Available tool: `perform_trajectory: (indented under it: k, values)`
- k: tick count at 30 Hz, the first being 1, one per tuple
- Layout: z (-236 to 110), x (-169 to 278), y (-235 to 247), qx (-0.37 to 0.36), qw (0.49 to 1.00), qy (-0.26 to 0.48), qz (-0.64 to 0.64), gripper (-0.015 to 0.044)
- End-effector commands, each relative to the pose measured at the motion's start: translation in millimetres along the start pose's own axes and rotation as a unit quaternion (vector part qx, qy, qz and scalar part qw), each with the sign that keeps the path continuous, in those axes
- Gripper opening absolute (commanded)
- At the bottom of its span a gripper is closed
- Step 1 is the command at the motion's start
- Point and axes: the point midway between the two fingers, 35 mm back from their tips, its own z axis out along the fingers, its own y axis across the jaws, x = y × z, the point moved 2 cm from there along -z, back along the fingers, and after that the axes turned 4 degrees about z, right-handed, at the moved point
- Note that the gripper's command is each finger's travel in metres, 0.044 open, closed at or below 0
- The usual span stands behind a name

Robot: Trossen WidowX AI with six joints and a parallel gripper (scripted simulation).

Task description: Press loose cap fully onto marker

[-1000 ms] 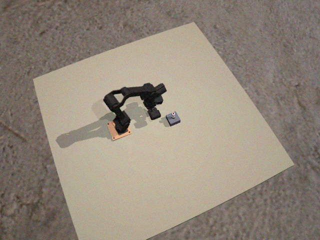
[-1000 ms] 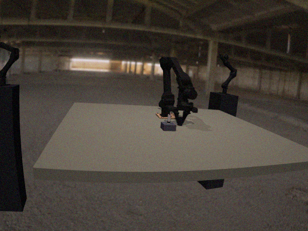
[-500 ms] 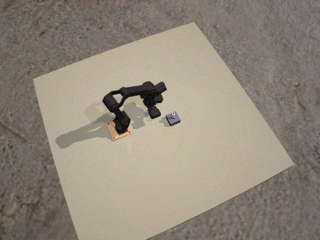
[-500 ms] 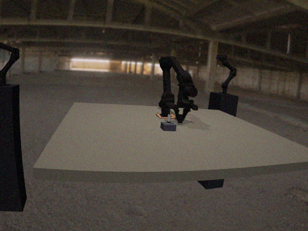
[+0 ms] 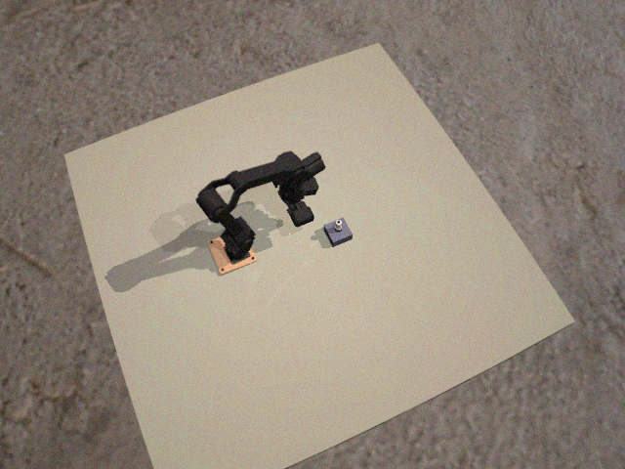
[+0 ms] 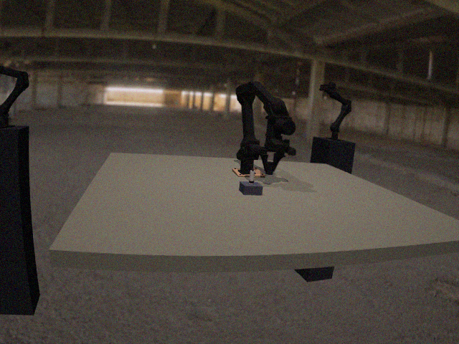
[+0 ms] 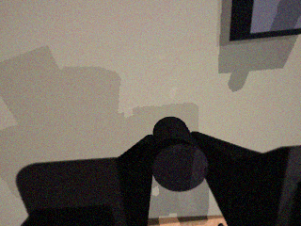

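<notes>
The marker [image 5: 338,225] [image 6: 252,175] stands upright in the dark blue-grey holder block [image 5: 339,236] [image 6: 250,188]; it is pale, with no cap on it. Part of the block also shows at the wrist view's top right [image 7: 263,16], where the marker is out of view. My gripper [image 5: 302,217] [image 6: 270,170] [image 7: 171,138] is shut on the dark round cap [image 7: 180,168], with one finger on each side. It holds the cap above the table, between the arm's base and the block, to one side of the marker. The cap is hard to make out in the top and exterior views.
The arm stands on an orange base plate [image 5: 224,260] [image 6: 239,173] [image 7: 188,220] on the pale table [image 5: 353,327] [image 6: 166,222]. Dark pedestals [image 6: 14,222] [image 6: 332,153] with other arms stand beyond the table. The arm's shadow lies on the table.
</notes>
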Motion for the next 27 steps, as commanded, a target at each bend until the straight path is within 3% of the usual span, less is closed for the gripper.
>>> perform_trajectory:
  k: [1,27]
  values:
    - [-9.3,-1.1,0.2,-0.002,1.0,-0.005,0.003,0.0]
    - [-36.9,-55.4,-32.0,-0.001,1.0,-0.007,0.003,0.0]
